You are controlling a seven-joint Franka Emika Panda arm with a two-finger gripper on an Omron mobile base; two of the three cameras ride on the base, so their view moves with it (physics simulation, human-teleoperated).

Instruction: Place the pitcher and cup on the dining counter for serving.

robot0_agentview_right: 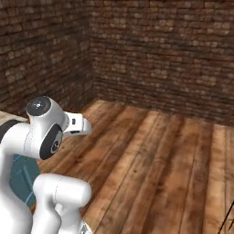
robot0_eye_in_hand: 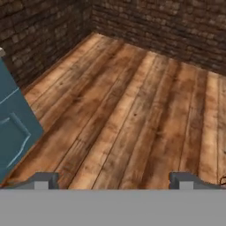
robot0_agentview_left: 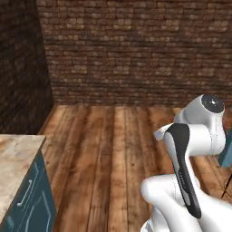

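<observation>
The pitcher and the cup are out of view. My gripper (robot0_eye_in_hand: pixel 114 180) is open, its two dark fingertips (robot0_eye_in_hand: pixel 44 179) spread wide over bare wooden floor with nothing between them. The arm (robot0_agentview_left: pixel 190 154) is folded up close to the base. The end of a counter (robot0_agentview_left: pixel 13 156) with a beige marbled top and a teal front with handles sits at the lower left of the left base view. I cannot tell whether it is the dining counter. Its teal front (robot0_eye_in_hand: pixel 13 128) also fills the left edge of the hand view.
Brick walls (robot0_agentview_left: pixel 136 50) meet in a corner ahead, with wooden plank floor (robot0_agentview_right: pixel 155 169) in front of them. A teal edge (robot0_agentview_left: pixel 225 156) and a thin black leg (robot0_agentview_left: pixel 225 188) show at the far right of the left base view.
</observation>
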